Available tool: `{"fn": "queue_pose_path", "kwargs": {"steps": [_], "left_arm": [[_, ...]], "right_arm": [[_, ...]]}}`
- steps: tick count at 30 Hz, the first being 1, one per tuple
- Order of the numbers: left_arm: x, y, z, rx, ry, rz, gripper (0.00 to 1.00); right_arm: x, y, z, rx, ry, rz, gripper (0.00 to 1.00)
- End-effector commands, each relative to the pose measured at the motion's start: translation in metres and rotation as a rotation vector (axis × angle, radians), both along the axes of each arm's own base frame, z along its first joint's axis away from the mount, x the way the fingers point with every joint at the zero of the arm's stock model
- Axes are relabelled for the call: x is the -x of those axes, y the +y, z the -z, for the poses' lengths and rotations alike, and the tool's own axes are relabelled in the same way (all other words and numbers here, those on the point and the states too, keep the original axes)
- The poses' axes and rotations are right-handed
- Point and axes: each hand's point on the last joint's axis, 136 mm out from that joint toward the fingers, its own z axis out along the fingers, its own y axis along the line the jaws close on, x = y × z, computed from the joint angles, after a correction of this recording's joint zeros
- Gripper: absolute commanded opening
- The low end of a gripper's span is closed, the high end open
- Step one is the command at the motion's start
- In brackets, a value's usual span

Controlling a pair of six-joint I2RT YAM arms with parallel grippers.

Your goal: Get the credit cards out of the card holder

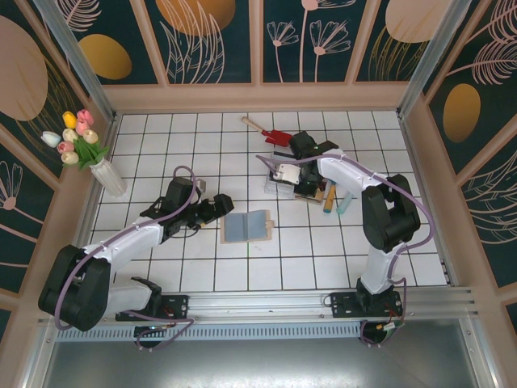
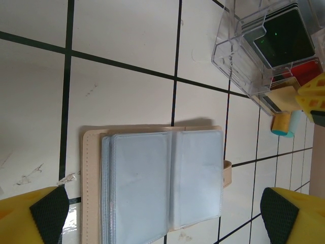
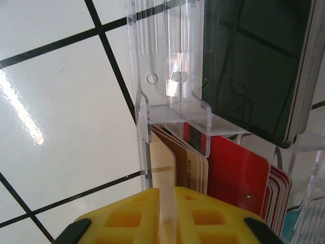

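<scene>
yellow-fingered left gripper (image 2: pixel 162 213): just left of the tan folding card holder (image 1: pixel 246 226), jaws wide, empty, likely ready to steady it. holder: open flat, blue-grey pockets up, long axis left-right, spine near-far. beyond, to its right: red and dark plastic credit cards (image 3: pixel 238 168) stacked in a clear plastic tray (image 1: pixel 283 182). right gripper (image 3: pixel 165 203): nipping a tan one's edge, seemingly filing it.

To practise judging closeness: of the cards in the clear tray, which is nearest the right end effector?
The beige card, whose edge reaches the yellow fingers; the red card lies beside it, the black card beyond the divider.
</scene>
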Motion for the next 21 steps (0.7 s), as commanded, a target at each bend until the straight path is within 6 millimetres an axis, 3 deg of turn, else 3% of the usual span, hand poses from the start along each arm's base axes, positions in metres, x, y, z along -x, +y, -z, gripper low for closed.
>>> {"fn": "queue_pose_path", "kwargs": {"steps": [1, 9, 12, 15, 18, 21], "left_arm": [[-0.003, -0.001, -0.007, 0.023, -0.025, -0.001, 0.99], [-0.002, 0.003, -0.011, 0.017, -0.038, -0.022, 0.99], [0.000, 0.005, -0.006, 0.007, -0.023, -0.024, 0.99], [-0.001, 0.005, -0.008, 0.003, -0.032, -0.019, 0.98], [-0.002, 0.004, -0.011, 0.001, -0.041, -0.016, 0.99], [-0.003, 0.003, -0.011, 0.003, -0.043, -0.011, 0.98]], "right_arm": [[0.002, 0.001, 0.002, 0.003, 0.003, 0.004, 0.19], [-0.003, 0.007, -0.037, -0.096, -0.077, 0.043, 0.21], [0.001, 0.016, -0.061, -0.210, -0.085, 0.064, 0.30], [-0.001, 0.023, -0.085, -0.355, -0.108, 0.109, 0.32], [0.006, 0.031, -0.100, -0.468, -0.158, 0.113, 0.34], [0.029, 0.045, -0.123, -0.650, -0.168, 0.060, 0.44]]}}
